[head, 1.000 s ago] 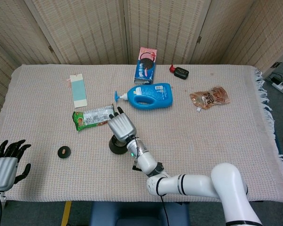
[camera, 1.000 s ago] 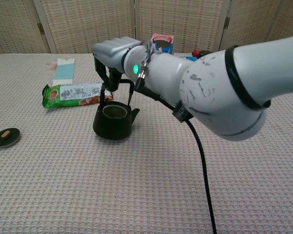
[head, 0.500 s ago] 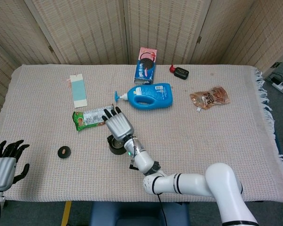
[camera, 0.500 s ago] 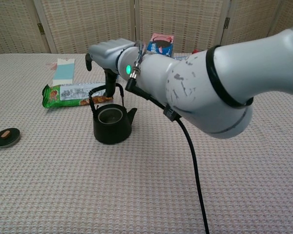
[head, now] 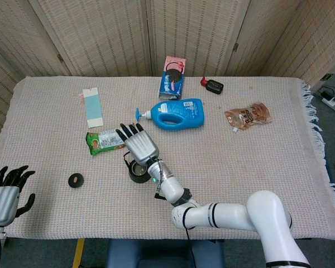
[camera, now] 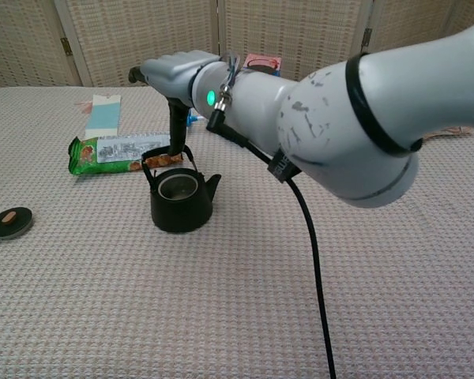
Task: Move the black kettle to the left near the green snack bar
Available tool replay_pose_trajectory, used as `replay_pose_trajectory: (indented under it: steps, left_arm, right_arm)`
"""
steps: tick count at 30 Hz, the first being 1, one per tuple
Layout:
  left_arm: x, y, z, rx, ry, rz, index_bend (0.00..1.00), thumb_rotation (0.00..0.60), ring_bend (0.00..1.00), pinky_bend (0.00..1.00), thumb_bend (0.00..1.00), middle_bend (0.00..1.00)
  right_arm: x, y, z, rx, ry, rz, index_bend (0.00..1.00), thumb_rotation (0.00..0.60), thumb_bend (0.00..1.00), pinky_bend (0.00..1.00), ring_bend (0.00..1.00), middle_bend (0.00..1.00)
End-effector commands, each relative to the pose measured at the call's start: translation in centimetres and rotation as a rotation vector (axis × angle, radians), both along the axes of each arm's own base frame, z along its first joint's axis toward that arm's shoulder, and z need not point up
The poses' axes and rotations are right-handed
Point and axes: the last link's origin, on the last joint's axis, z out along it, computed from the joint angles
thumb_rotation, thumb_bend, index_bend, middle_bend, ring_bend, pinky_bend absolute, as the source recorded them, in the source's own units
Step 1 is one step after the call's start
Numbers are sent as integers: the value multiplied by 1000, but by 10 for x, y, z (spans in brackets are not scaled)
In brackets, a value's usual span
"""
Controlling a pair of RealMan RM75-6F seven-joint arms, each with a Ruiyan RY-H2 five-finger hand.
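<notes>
The fingers of the right hand are spread apart and hold nothing, just above the handle of the black kettle. The kettle stands upright on the surface, left of the frame centre, just below the green snack bar. The left hand stays in the lower left corner with fingers apart, holding nothing.

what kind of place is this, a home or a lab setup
Likely a lab or test setup, not a home: a table under a woven cloth, folding screens behind, and unrelated items like a detergent bottle and black kettle.
</notes>
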Motion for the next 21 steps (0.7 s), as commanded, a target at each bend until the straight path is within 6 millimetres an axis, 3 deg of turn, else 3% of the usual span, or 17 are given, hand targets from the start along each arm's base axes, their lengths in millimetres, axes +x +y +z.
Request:
replay_pose_trajectory:
  steps: [1,7,15,21]
  left_arm:
    - [1,3,0,-6,6,-7,182,600,120,0,394,85]
    - [6,14,-6,-45,2,-33,188,600,131,0,393,85]
    - [16,29,-22,-129,17,-85,217,600,171,7,393,87]
    - [23,39,-37,-191,24,-125,256,600,348,51,376,168]
  right_arm:
    - [-17,2,25,-33,-20,-6,0,600,93,117,141,61]
    - [-65,22,81,-96,-74,-19,23,600,91,125,179,116]
    - [-147,62,153,-195,-44,-81,83,600,92,148,210,158]
    - [-203,92,191,-266,-46,-139,96,600,92,182,250,163]
